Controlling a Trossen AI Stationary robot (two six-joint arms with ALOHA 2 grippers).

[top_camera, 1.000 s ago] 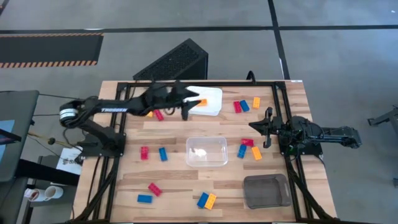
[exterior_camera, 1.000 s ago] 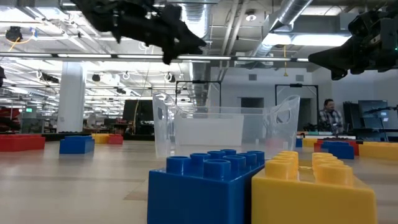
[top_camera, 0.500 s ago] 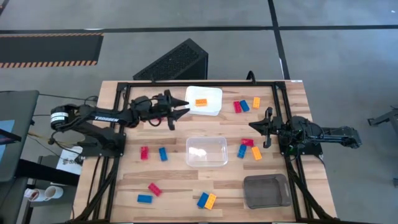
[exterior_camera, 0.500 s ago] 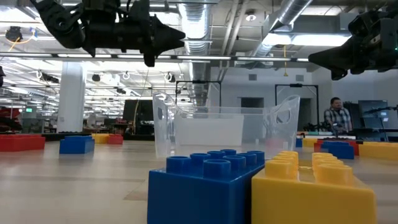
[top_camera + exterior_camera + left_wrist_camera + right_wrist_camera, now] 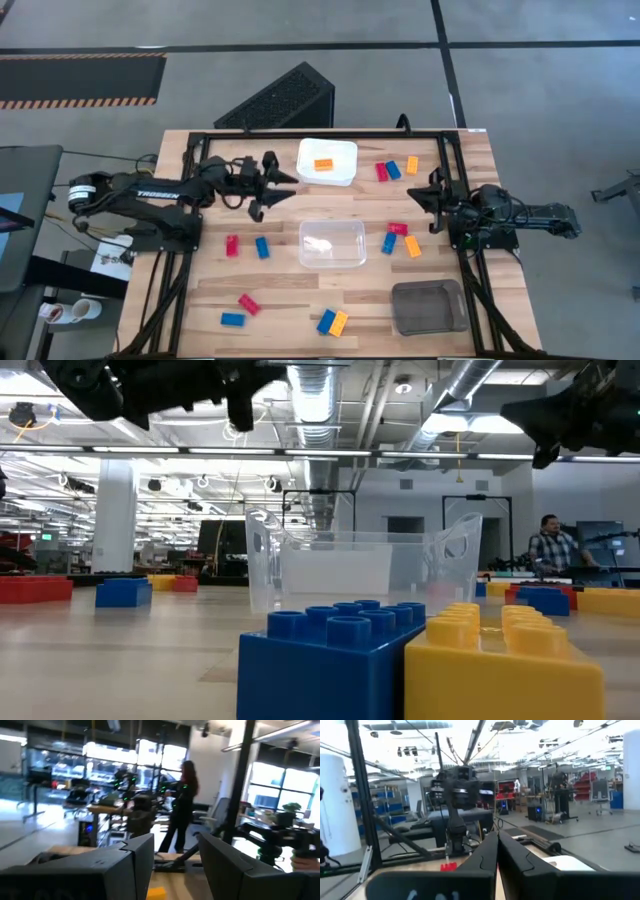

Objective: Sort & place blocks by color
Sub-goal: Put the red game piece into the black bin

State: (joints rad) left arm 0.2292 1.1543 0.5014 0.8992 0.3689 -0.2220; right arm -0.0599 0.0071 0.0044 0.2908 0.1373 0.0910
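Orange block sits in white tray; left gripper, fingers apart and empty, should descend squarely onto next block; right gripper waits, fingers together.

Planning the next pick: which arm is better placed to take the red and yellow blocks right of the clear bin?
Probably the right. Its end effector, fingers shut, hovers high up near the red block and yellow block; the open left end effector sits left of the white tray.

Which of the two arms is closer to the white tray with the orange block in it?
The left. Its gripper hangs just beside the white tray; the right gripper sits well off on the tray's other side.
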